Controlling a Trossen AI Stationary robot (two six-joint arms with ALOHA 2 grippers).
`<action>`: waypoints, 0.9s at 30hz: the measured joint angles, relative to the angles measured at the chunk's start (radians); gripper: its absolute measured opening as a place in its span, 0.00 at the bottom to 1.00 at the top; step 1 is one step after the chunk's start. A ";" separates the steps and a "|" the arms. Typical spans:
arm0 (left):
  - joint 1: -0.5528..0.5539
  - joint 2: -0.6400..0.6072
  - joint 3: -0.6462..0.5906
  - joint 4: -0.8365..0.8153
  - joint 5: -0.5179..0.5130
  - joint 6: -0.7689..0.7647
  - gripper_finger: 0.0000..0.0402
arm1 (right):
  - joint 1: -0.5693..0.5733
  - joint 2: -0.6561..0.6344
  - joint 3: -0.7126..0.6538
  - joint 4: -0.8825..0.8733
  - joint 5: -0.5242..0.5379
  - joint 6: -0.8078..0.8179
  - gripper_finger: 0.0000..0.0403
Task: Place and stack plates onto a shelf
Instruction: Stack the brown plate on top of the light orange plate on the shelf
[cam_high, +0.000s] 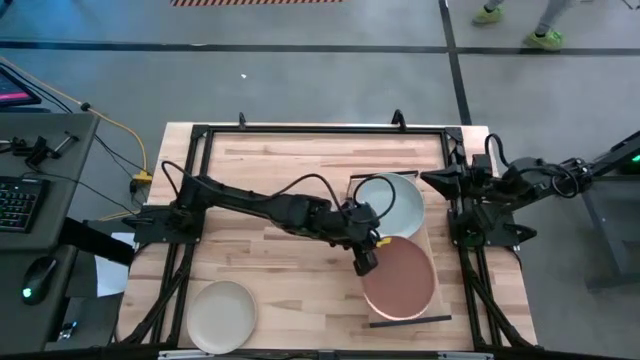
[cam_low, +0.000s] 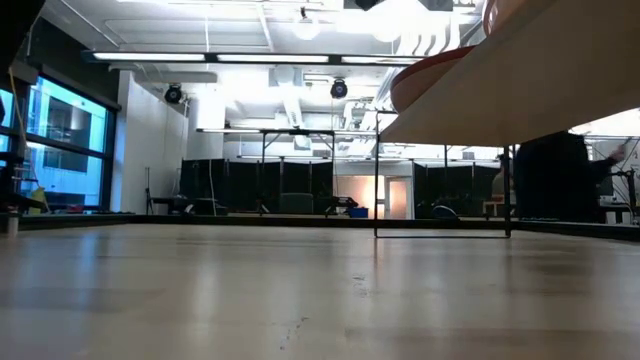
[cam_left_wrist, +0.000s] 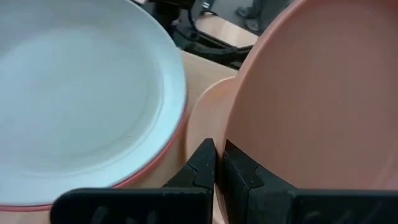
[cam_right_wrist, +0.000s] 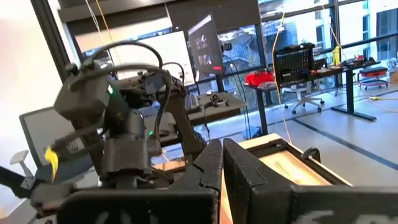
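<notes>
My left gripper (cam_high: 365, 262) reaches in from the table's left and is shut at the left rim of the terracotta plate (cam_high: 402, 281), which sits over the near half of the light-wood shelf (cam_high: 428, 232). In the left wrist view a peach plate (cam_left_wrist: 205, 115) shows beneath it. The pale blue-grey plate (cam_high: 392, 205) lies on the shelf's far half, on top of a plate with a red rim (cam_left_wrist: 163, 163). A pale sage-cream plate (cam_high: 222, 316) rests flat on the table near its near-left corner. My right gripper (cam_right_wrist: 221, 168) is shut and parked at the table's right edge. My left gripper pinches the terracotta plate's left rim (cam_left_wrist: 231, 144) between its two fingers (cam_left_wrist: 202, 163), one above and one below the rim. It comes slanting down from the table's left. The plate appears tilted, its held side raised over the peach plate; its far side is outside the wrist view.
A dark metal frame (cam_high: 320, 130) runs around the tabletop, with the arm bases at both sides. The shelf's thin dark rails (cam_high: 410, 320) stand at its near and far ends. Bare wood (cam_high: 270, 265) lies between the sage-cream plate and the shelf.
</notes>
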 joint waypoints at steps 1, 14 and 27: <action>0.000 0.000 -0.003 0.014 0.005 0.000 0.00 | 0.000 0.000 0.000 -0.007 0.000 0.000 0.00; 0.000 0.033 -0.026 0.074 0.017 0.030 0.05 | 0.000 0.000 0.000 -0.025 0.000 0.000 0.00; 0.000 0.060 -0.025 0.092 0.057 0.057 0.06 | 0.000 0.000 0.000 -0.032 0.000 0.003 0.00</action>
